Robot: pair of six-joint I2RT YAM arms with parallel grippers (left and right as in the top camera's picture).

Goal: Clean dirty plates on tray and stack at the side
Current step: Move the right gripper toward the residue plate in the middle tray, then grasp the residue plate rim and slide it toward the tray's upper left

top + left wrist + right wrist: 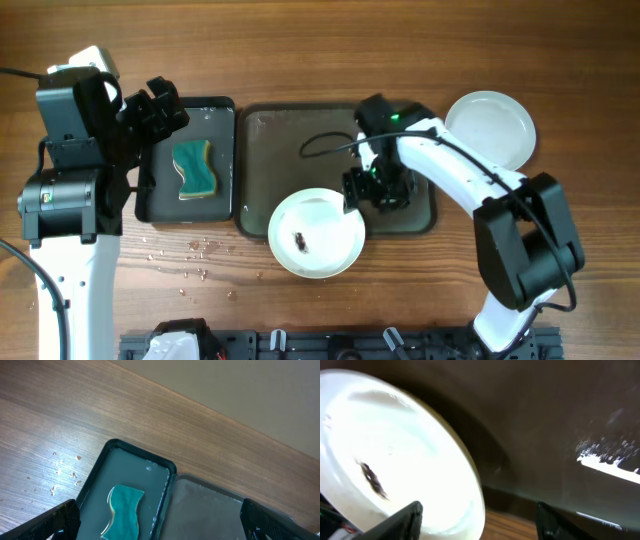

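Right gripper (482, 521) part open, holding nothing, rim of the dirty plate (325, 225) between its jaws at the tray (270, 140) edge: best seat rim deeper, close, lift level; left gripper (162, 522) wide open above sponge (124, 512)

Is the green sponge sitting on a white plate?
No, the sponge lies alone in the small black tray.

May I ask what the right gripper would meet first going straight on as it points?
Probably the rim of the smeared plate, between the open fingers of the right gripper; depth is unclear.
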